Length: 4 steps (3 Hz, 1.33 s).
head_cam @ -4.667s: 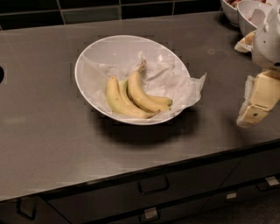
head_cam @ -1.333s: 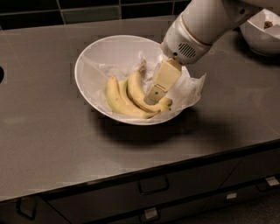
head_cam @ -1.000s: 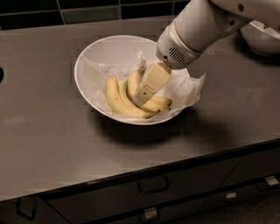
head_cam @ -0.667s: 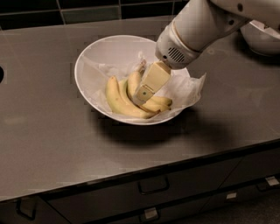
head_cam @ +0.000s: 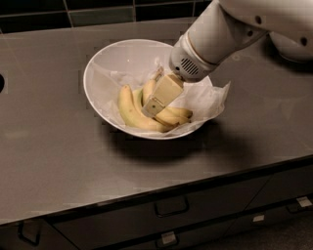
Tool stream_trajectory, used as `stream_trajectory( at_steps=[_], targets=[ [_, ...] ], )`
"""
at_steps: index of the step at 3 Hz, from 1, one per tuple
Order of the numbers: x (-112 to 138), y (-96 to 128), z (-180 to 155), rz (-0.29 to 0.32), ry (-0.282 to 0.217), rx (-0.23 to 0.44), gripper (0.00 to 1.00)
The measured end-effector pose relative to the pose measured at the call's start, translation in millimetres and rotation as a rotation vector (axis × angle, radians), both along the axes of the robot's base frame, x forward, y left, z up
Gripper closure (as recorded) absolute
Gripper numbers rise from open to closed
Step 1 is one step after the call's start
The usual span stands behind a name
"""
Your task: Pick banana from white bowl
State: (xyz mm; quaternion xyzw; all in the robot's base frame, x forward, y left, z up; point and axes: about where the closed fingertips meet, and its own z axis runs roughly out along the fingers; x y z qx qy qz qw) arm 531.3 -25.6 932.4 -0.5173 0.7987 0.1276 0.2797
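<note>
The white bowl (head_cam: 98,73) stands on the dark counter, lined with crumpled white paper (head_cam: 205,100). A few yellow bananas lie side by side in it. The banana (head_cam: 175,116) with the long thin brownish stem (head_cam: 157,74) is the right one. A fatter banana (head_cam: 128,111) lies to its left. My gripper (head_cam: 151,105) reaches down into the bowl from the upper right. Its beige tip sits on the middle of the right banana and hides that part. The white arm (head_cam: 215,39) covers the bowl's far right rim.
Another white bowl (head_cam: 293,46) stands at the back right, partly behind the arm. A dark tiled wall (head_cam: 98,10) runs along the counter's back. Drawers with handles (head_cam: 171,206) lie below the front edge. A dark round opening (head_cam: 1,83) shows at the left edge.
The gripper came from beside the bowl's right into the bowl. Over the last second it has shifted slightly left and down onto the right banana. The bananas have not moved.
</note>
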Motion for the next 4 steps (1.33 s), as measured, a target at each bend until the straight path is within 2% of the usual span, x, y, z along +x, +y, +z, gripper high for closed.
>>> stream_trajectory(
  at_steps=[1,2,3,4],
  targets=[
    [1,2,-4,-0.053,0.017,-0.001,0.25],
    [0,12,-11,-0.095,0.019,-0.014,0.37],
    [4,22,-20,-0.089,0.023,-0.011,0.37],
    [8,28,-29,-0.106,0.022,-0.02,0.44]
  ],
)
